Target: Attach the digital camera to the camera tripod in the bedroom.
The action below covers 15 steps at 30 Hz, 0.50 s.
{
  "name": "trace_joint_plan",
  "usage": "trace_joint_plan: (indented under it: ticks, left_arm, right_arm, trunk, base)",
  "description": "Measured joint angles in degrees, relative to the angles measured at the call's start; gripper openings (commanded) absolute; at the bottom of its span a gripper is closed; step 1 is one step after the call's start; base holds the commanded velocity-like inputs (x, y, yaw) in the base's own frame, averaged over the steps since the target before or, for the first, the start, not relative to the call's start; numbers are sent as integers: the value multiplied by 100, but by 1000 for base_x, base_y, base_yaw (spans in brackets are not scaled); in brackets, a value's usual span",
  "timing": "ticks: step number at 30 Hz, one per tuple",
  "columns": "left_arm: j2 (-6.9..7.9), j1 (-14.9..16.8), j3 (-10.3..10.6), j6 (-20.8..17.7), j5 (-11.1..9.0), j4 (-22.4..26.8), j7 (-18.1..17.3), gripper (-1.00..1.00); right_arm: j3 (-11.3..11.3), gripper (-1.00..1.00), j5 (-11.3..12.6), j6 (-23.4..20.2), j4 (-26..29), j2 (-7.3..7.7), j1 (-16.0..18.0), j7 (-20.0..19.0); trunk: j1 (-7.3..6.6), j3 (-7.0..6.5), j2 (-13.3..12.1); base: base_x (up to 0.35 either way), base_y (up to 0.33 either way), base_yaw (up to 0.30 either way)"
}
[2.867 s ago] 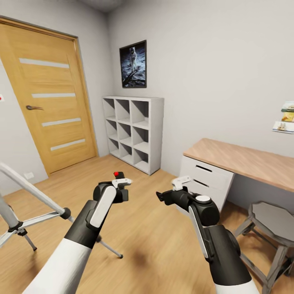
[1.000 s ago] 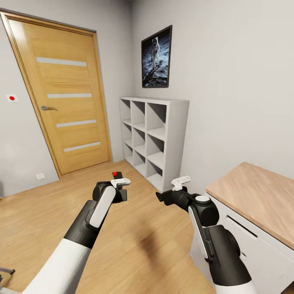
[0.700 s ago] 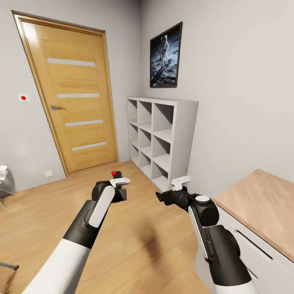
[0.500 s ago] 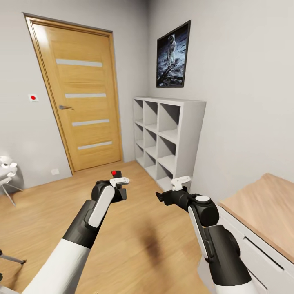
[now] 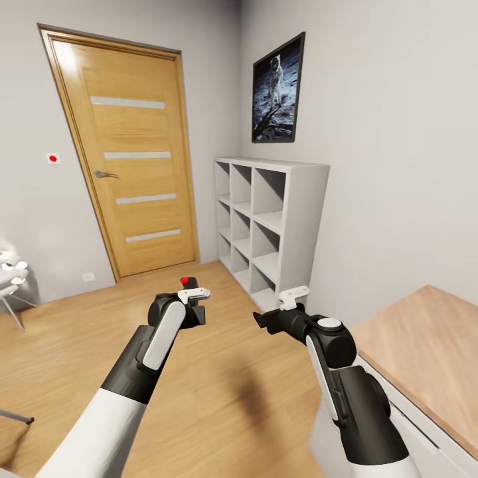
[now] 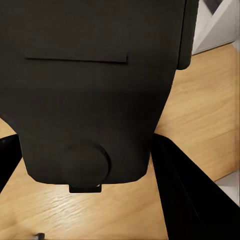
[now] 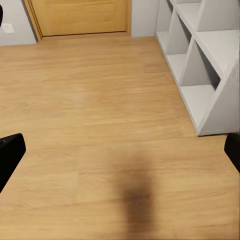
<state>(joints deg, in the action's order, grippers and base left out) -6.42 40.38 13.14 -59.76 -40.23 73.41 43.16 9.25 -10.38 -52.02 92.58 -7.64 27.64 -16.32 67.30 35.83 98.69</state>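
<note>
Wood floor (image 5: 252, 398), oak door (image 5: 133, 159), white cube shelf (image 5: 272, 219). I carry digital camera (image 5: 190, 287) clamped in left gripper (image 5: 192, 299), raised for transit. Right gripper (image 5: 265, 320) fingers spread, empty, ready for tripod.

At centre left of my head view, the black digital camera (image 5: 191, 285) shows its red button. Upper left, an oak-yellow door (image 5: 129, 156) carries four pale stripes. A white cube shelf (image 5: 269, 222) stands mid-frame; honey-toned plank floor (image 5: 219, 378) spreads below, grey walls behind.

Floor (image 5: 219, 372) open ahead; shelf unit (image 5: 275, 226), desk (image 5: 425, 345) block right.
</note>
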Motion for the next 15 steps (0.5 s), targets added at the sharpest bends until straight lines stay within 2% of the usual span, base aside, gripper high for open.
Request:
trace_joint_plan:
  ticks: [5,15]
  left_arm:
    - [1,0,-10,-4,2,3,0,-100]
    - [8,-7,-23,-3,0,6,0,-100]
  right_arm:
    - [7,100,-1,4,-2,0,0,-1]
    - [21,100,0,3,-1,1,0,0]
  trunk:
    - [0,0,0]
    - [0,0,0]
  base:
    - [0,-100,92]
    - [0,-18,49]
